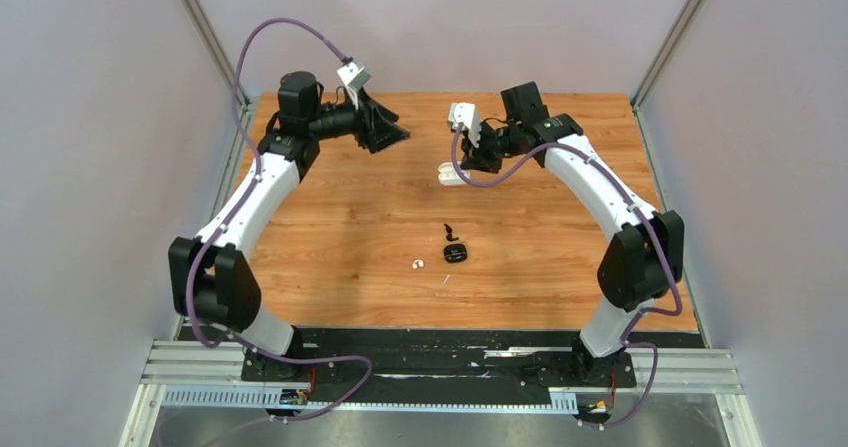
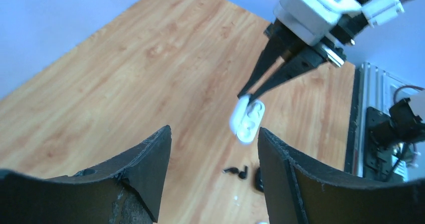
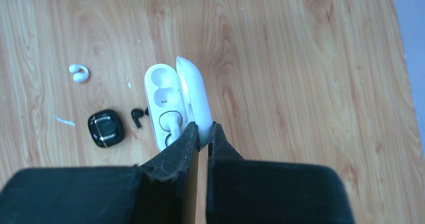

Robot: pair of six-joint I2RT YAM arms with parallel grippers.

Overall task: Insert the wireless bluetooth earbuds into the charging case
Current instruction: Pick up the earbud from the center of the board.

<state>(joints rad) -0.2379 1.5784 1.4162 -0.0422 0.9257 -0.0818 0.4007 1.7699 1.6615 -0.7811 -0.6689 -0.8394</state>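
Observation:
My right gripper is shut on the lid of an open white charging case and holds it above the table. One white earbud sits in the case's near slot; the far slot is empty. A second white earbud lies on the wood, also seen in the top view. A black earbud with a short stem lies beside a closed black case. My left gripper is open and empty, raised at the back left, facing the white case.
A tiny white scrap lies near the white earbud. The wooden table has grey walls at the sides and back. The arm bases and a metal rail run along the near edge.

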